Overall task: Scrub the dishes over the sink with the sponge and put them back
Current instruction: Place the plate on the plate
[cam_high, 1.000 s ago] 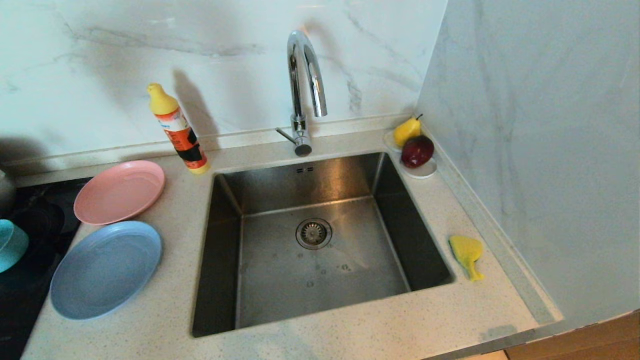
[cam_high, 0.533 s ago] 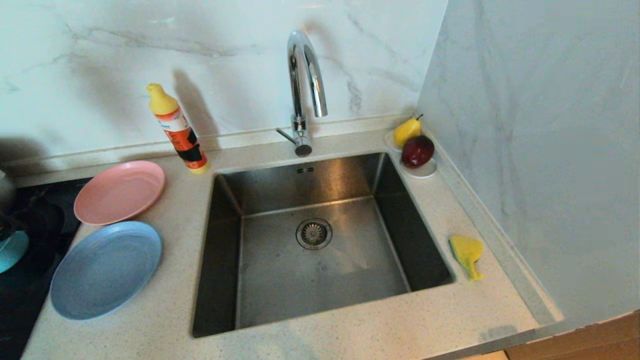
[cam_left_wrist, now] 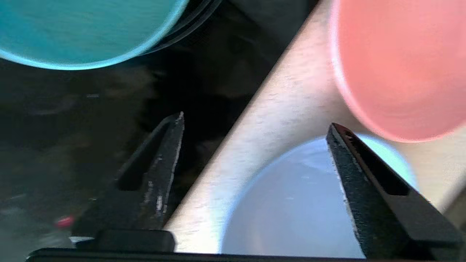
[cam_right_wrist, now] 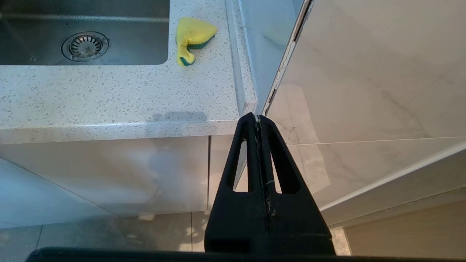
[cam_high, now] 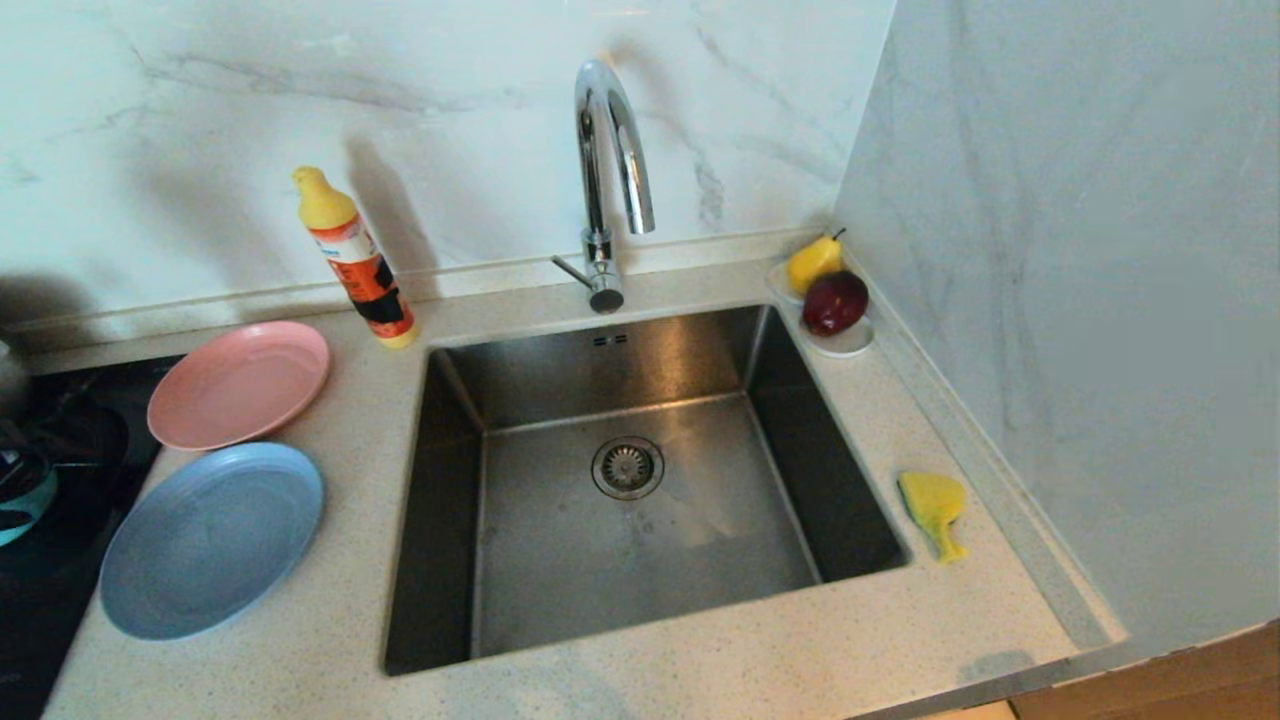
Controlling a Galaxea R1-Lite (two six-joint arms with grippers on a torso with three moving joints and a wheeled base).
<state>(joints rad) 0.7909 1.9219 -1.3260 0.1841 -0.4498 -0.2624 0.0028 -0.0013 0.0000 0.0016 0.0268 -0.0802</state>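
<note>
Head view: square brushed-steel sink [cam_high: 640, 480] set in speckled pale stone counter [cam_high: 300, 660], round drain strainer [cam_high: 627, 467] at centre, arched chrome tap [cam_high: 610, 170] behind. Left of basin on counter: matte pink plate [cam_high: 240, 383] and, nearer, larger pale-blue plate [cam_high: 212, 538], rims close together. Teal bowl [cam_high: 25, 490] cut off at left frame edge over dark surface, partly masked by something dark; hard to make out. Crumpled yellow sponge [cam_high: 933, 508] flat on counter right of basin. Orange bottle [cam_high: 360, 262] with yellow cap leaning by wall; pear [cam_high: 813, 262] and dark red fruit [cam_high: 835, 302] on white saucer [cam_high: 850, 345] in corner.

Left wrist view only: left gripper [cam_left_wrist: 255, 127], jaws spread wide, empty, above counter strip at pale-blue plate rim; teal bowl rim blurred.

Right wrist view only: right gripper [cam_right_wrist: 258, 118] pressed shut, empty, low before cabinet front; green scouring face of sponge visible.
</note>
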